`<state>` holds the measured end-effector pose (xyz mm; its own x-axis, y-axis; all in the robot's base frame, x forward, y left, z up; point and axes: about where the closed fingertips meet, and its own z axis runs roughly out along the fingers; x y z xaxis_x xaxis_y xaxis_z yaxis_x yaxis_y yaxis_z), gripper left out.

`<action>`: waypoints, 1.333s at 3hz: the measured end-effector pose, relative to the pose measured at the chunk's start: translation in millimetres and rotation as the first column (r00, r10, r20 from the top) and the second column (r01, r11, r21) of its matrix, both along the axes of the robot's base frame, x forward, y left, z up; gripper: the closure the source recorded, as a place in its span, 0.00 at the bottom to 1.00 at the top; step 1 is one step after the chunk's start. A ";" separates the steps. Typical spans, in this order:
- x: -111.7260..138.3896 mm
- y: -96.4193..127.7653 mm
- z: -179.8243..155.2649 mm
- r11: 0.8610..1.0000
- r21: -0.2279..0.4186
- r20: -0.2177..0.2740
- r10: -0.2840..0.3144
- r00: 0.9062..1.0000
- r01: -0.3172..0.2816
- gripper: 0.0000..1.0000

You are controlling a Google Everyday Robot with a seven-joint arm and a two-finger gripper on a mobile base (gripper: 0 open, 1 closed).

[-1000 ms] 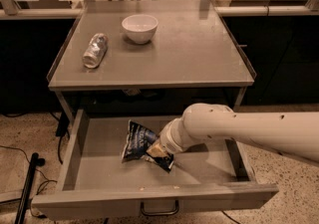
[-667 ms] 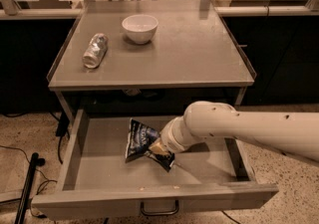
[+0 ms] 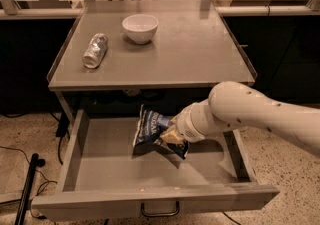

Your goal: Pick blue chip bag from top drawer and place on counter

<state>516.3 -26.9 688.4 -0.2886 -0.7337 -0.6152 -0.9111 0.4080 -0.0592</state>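
Note:
The blue chip bag (image 3: pixel 149 128) is crumpled, dark navy with white lettering, and hangs a little above the floor of the open top drawer (image 3: pixel 100 169), casting a shadow below it. My gripper (image 3: pixel 169 137) reaches in from the right at the end of the white arm (image 3: pixel 250 114) and is shut on the bag's right side. The drawer's dark pull handle (image 3: pixel 160 212) shows on the front panel. The grey counter (image 3: pixel 195 54) lies directly above and behind the drawer.
A white bowl (image 3: pixel 140 27) stands and a crushed silvery plastic bottle (image 3: pixel 95 50) lies on the counter's left. A black pole (image 3: pixel 27 189) and cables are on the floor left of the drawer. Dark cabinets flank the counter.
The bag has risen off the drawer floor and shifted slightly up and right with my gripper.

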 end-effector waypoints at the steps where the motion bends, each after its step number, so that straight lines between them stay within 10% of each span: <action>1: -3.4 -20.4 31.0 0.999 0.032 0.028 0.004 1.000 -0.005 1.00; 4: -19.5 -49.6 148.5 0.993 0.050 0.168 0.094 0.981 -0.104 1.00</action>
<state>496.8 -76.6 836.9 -0.1073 -0.7147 -0.6912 -0.9266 0.3238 -0.1910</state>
